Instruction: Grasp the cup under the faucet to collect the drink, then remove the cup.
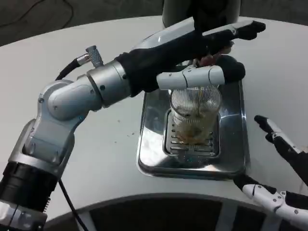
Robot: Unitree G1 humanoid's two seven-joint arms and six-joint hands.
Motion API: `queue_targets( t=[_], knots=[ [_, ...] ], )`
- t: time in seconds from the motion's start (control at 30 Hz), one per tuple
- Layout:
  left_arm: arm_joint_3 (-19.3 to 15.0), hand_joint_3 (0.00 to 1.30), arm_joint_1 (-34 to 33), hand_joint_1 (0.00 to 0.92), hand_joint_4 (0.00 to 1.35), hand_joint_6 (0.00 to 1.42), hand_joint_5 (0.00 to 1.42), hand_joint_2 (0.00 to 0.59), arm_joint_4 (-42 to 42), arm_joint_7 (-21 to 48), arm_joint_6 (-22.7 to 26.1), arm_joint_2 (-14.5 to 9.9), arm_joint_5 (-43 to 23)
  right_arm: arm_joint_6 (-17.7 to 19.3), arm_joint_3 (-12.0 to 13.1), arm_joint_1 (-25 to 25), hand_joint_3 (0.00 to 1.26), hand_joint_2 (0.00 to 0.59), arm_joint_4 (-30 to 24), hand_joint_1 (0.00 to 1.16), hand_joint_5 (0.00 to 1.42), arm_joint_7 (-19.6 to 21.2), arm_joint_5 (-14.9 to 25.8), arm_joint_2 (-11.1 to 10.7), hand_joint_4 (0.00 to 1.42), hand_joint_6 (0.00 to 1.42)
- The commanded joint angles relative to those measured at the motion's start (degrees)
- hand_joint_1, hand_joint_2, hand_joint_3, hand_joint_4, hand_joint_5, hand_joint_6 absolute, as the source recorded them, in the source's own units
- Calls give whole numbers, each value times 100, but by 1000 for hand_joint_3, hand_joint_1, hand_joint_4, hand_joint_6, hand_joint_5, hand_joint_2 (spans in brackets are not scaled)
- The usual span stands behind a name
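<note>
A clear ribbed cup (195,113) stands upright on the drain grate of the steel drip tray (153,144). It holds a little brownish drink, and a thin stream (198,98) falls into it. My left hand (211,50) reaches over the faucet (210,58): its fingers lie stretched out on top and its white thumb (192,77) runs across the back of the cup's rim. The faucet is mostly hidden under that hand. My right hand (279,163) waits to the right of the tray, fingers spread, holding nothing and apart from the cup.
The dark dispenser body (202,9) stands behind the tray at the top. My left forearm (110,82) crosses the table from the lower left. The table's curved front edge (144,199) runs close below the tray.
</note>
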State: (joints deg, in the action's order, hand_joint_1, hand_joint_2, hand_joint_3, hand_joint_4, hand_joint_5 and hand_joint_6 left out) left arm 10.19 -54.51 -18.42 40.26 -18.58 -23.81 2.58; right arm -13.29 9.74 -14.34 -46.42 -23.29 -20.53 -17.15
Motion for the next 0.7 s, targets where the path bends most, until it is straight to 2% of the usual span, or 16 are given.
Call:
queue_targets(
  t=[0.03,0.13,0.27,0.5,0.7],
  knots=[
    [139,76,169,0,0,58,2,95,-75,66,8,-40,196,488,31,57,0,264,411,630,60,422,299,117,0,0],
    [110,76,185,0,0,58,6,95,-33,16,-5,-55,193,832,2,214,0,260,810,652,79,672,471,178,9,1],
    [94,76,195,0,0,59,11,96,4,-16,-22,-82,195,1176,-54,415,0,252,1235,678,95,860,619,155,14,11],
    [66,76,221,0,0,60,20,97,71,-43,-25,-137,182,1631,-220,950,0,228,1999,721,111,1043,845,127,44,16],
    [37,82,231,0,0,60,27,102,115,-63,-31,-163,166,1907,-368,1274,0,221,2505,733,101,1029,975,50,27,0]
  ],
)
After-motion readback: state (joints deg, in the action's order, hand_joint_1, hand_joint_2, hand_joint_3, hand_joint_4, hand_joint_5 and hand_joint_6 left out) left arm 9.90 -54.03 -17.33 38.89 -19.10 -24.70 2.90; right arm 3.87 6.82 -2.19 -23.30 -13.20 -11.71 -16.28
